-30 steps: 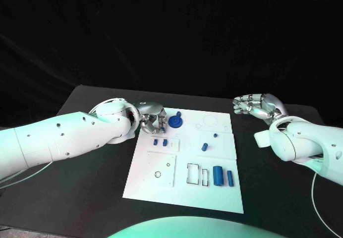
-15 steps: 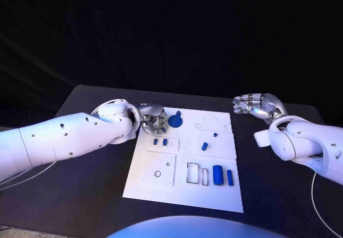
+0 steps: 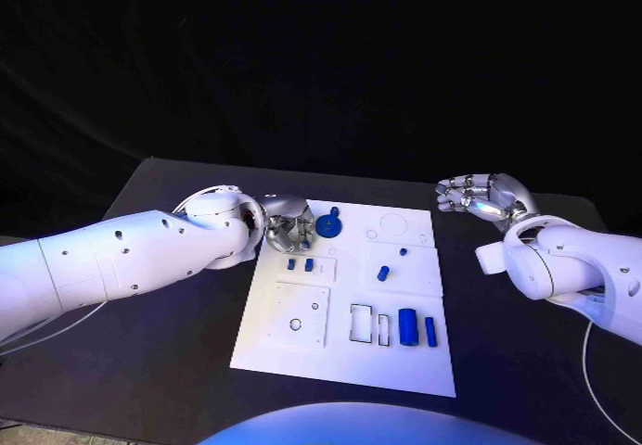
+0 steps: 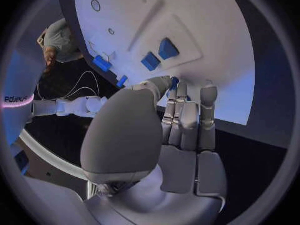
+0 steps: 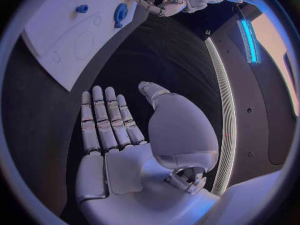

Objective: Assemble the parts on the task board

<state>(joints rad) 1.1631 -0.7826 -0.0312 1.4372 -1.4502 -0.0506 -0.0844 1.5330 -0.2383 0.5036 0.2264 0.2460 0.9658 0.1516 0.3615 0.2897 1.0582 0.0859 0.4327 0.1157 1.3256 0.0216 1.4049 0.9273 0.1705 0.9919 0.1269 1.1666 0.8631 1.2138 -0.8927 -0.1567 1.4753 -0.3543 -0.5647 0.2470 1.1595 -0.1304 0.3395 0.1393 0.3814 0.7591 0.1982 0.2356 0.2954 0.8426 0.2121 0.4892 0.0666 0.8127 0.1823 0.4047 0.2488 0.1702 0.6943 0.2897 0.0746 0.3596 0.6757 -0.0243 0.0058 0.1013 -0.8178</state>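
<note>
Two tall blue pieces (image 3: 417,328) stand nearest the robot in the task board's (image 3: 402,371) front row, beside a pair of empty rectangular outlines (image 3: 369,324). A little farther up, two small blue blocks (image 3: 300,264) sit close together on the left part of the board, and a blue peg (image 3: 383,273) stands in the panel to their right, with a smaller blue stud (image 3: 403,251) just beyond it. None of these has shifted over the last second.

Farther still, at the board's far left corner, the left hand (image 3: 284,225) stays bent over the board's edge, its fingertips (image 4: 174,82) curled just left of the blue gear (image 3: 327,224). The gear is still where it was a second ago and lies flat on the white surface. Beside it, toward the right, a circular outline (image 3: 393,224) stands empty; judging by its shape, that may be the gear's seat.

Farthest to the right, off the board over the black table (image 3: 174,185), the right hand (image 3: 484,197) hovers as before, holding nothing, its fingers (image 5: 103,120) straight and side by side with the thumb apart.
</note>
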